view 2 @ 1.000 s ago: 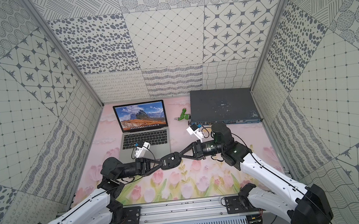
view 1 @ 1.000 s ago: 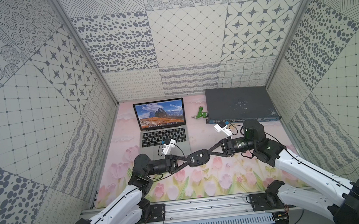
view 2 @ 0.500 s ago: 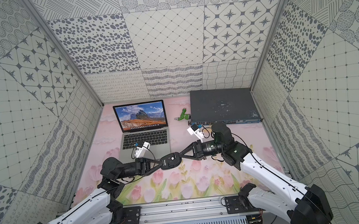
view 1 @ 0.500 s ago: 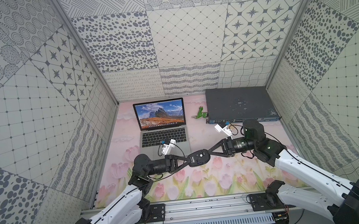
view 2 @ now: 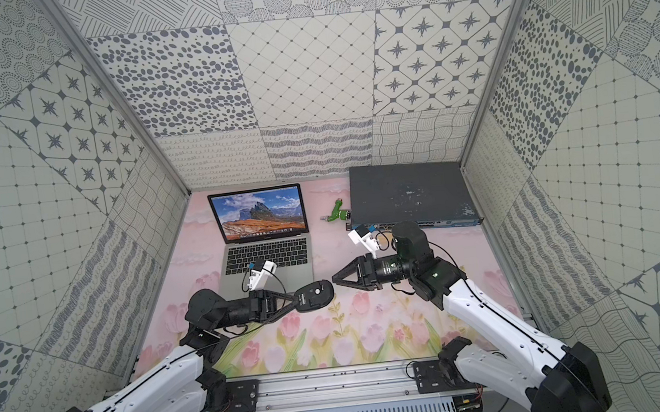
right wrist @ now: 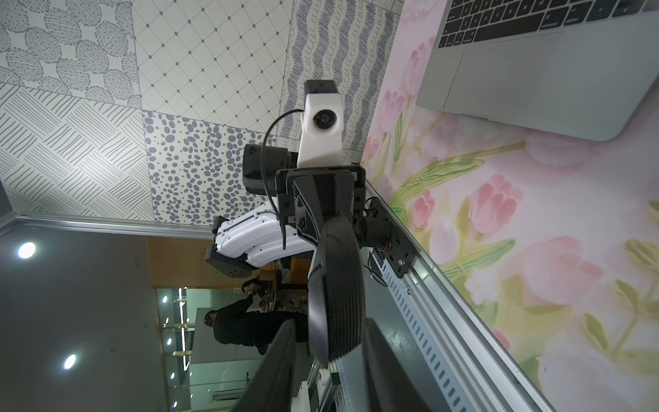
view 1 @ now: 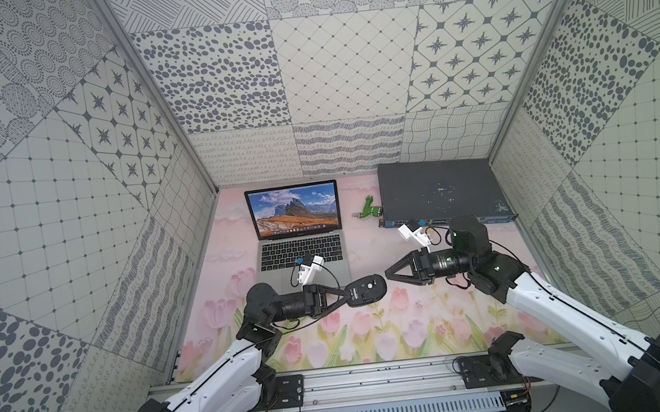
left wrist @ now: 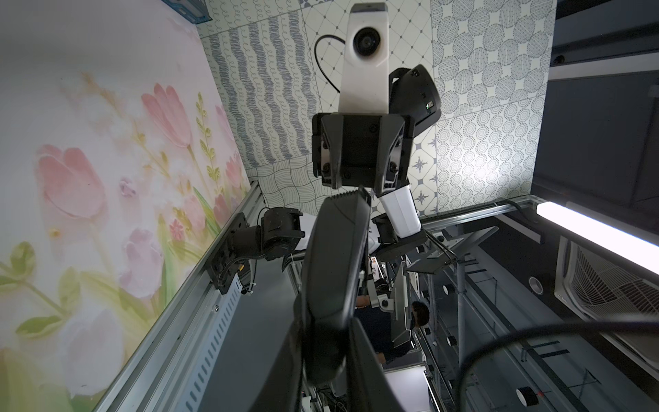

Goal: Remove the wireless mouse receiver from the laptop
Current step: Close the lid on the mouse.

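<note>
While left tool [view 1: 349,292] grips mouse [view 1: 368,288], right tool [view 1: 387,273] gapes, laptop [view 1: 283,256] lettering unreadable

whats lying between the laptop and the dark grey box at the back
A small green plug-like object, right beside the box; both top views show it.

Worktop [view 1: 416,323]: pink mat printed with tulips, seen in both top views. Flat dark grey network switch [view 1: 439,189] at the back, against the rear wall, with scuffed paint on its lid. Green-and-white plug-like object [view 1: 371,210] lies on the mat just beside the switch's near corner. Black oval mouse [view 1: 366,290] is held in the left gripper over the tulip print, well apart from the switch — clear of the mat. Enclosure walls [view 1: 339,68] carry grey-on-white patchwork patterns: dots, stars, lattices, waves. Right wrist view — a person in dark clothes [right wrist: 235,324] stands beyond the enclosure.
</note>
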Motion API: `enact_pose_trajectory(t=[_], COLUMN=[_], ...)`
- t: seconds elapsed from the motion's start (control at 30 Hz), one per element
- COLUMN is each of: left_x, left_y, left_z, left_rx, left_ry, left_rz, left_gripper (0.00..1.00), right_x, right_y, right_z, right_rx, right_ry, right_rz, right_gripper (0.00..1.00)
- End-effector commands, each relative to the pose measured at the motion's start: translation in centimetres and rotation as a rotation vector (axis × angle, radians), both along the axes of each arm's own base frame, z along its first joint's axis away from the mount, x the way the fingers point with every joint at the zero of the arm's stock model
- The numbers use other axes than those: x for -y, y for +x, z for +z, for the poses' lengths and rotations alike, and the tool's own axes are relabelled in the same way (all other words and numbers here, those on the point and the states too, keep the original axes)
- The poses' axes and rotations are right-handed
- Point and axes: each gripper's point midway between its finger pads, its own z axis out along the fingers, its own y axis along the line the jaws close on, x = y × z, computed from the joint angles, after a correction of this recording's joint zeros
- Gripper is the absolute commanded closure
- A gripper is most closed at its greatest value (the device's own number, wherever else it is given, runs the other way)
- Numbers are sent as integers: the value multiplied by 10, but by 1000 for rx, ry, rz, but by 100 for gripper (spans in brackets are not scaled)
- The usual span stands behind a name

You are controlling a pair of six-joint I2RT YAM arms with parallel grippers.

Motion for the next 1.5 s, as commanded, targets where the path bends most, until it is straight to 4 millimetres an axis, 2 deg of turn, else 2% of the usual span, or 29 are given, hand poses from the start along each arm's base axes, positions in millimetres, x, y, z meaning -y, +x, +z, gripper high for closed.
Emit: enact_pose_trajectory(t=[0.0, 0.1, 0.2, 0.33, 0.43, 0.7, 0.97, 1.47], left_x=[-1, 0, 0, 0, 0, 0, 0, 0], left_y=[-4, -2, 0, 2, 5, 6, 4, 4], left_z=[9, 8, 7, 6, 3, 1, 2, 2], left_rx=[102, 99, 94, 90, 86, 90, 93, 94], left_ry=[-17, -17, -17, -13, -7, -2, -3, -3], left_rz=[-15, -11, -4, 4, 13, 17, 10, 7], left_gripper=[96, 97, 97, 97, 98, 97, 97, 98], right_x=[9, 20, 29, 29, 24, 2, -7, -19], right_y=[-2, 1, 3, -3, -12, -27, -23, -18], right_z=[18, 9, 4, 16, 23, 16, 3, -5], right_rx=[112, 137, 154, 177, 204, 201, 210, 223], right_ry=[-35, -160, -258, -295, -331, -405, -471, -505], right_rz=[-8, -55, -92, -92, -84, -33, -44, -34], right_gripper=[57, 42, 35, 23, 21, 20, 19, 20])
